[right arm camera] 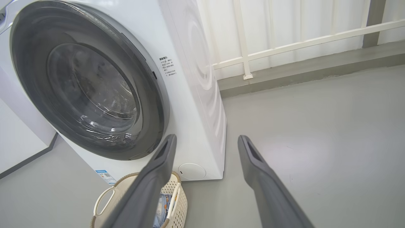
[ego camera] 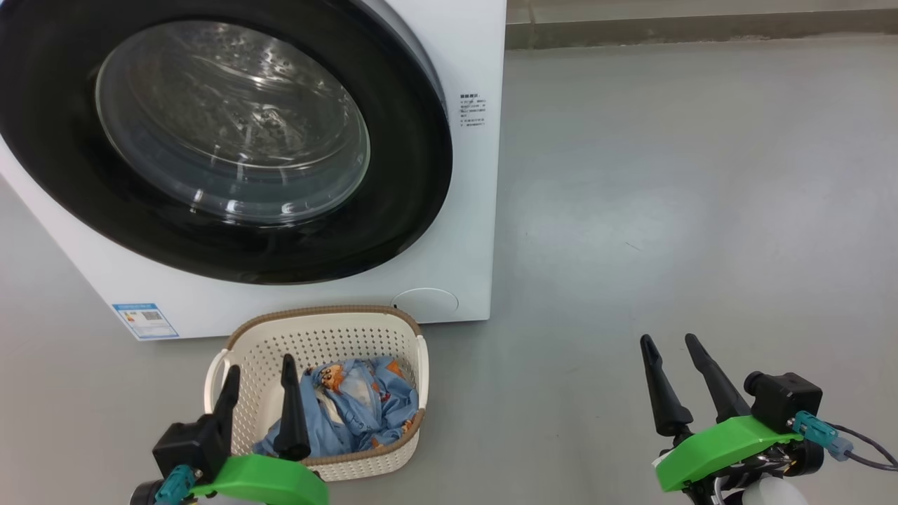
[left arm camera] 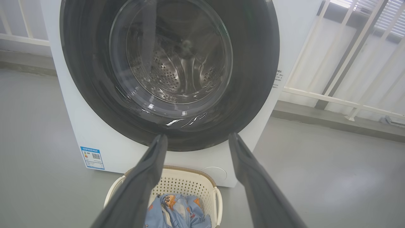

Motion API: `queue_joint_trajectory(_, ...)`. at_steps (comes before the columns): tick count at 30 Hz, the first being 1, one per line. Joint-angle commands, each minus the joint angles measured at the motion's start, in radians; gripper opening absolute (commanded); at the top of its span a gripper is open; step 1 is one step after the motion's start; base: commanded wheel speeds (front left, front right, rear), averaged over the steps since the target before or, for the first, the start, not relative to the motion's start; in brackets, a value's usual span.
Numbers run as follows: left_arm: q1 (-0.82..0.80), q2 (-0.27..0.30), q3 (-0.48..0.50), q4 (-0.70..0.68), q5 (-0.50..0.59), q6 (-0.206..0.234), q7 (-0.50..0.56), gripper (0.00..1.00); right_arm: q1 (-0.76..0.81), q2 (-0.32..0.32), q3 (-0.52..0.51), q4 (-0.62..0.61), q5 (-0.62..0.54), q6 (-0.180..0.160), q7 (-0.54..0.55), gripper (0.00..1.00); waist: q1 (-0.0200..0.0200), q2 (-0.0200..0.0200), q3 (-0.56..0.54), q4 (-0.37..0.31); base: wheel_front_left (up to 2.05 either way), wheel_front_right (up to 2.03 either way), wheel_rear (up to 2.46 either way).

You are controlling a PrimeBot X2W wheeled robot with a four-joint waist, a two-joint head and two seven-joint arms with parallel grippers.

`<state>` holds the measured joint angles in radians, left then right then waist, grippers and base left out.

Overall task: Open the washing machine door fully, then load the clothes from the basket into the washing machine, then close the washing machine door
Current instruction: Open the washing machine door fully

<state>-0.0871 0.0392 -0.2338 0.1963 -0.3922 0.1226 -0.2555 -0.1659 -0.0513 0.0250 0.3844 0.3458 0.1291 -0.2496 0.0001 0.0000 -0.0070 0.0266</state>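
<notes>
The white washing machine (ego camera: pixel 470 182) stands ahead on the left, its round black door (ego camera: pixel 407 161) shut flat against the front. On the floor before it sits the cream basket (ego camera: pixel 330 337) with the light blue printed clothes (ego camera: pixel 365 403) lying inside. My left gripper (ego camera: pixel 259 368) hovers open over the basket's near left side, holding nothing. My right gripper (ego camera: pixel 670 340) is open and empty above bare floor to the right, well away from the basket. The left wrist view looks at the door (left arm camera: pixel 253 63), the basket (left arm camera: pixel 186 182) and the clothes (left arm camera: pixel 177 209); the right wrist view takes in the door (right arm camera: pixel 31 63) and the basket (right arm camera: pixel 175 202).
Grey floor (ego camera: pixel 666 196) spreads wide to the right of the machine. A white railing (right arm camera: pixel 284 44) and a low kerb run along the far wall behind it. Another white panel (right arm camera: pixel 19 139) stands to the machine's left.
</notes>
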Motion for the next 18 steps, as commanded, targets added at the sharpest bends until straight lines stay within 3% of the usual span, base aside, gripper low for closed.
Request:
queue_joint_trajectory(1, -0.024, 0.011, 0.035, -0.028, 0.012, -0.003, -0.006, 1.00, -0.037, 0.001, 0.031, -0.023, 0.003, 0.002, -0.012, 1.00, -0.0001, 0.0000, -0.001, 0.000, 0.00, 0.00, 0.00)
queue_joint_trajectory(18, -0.021, 0.011, 0.033, -0.023, 0.014, -0.001, -0.006, 1.00, -0.034, 0.001, 0.032, -0.024, 0.004, 0.002, -0.012, 1.00, -0.0001, 0.0000, 0.000, 0.004, 0.00, 0.00, 0.00)
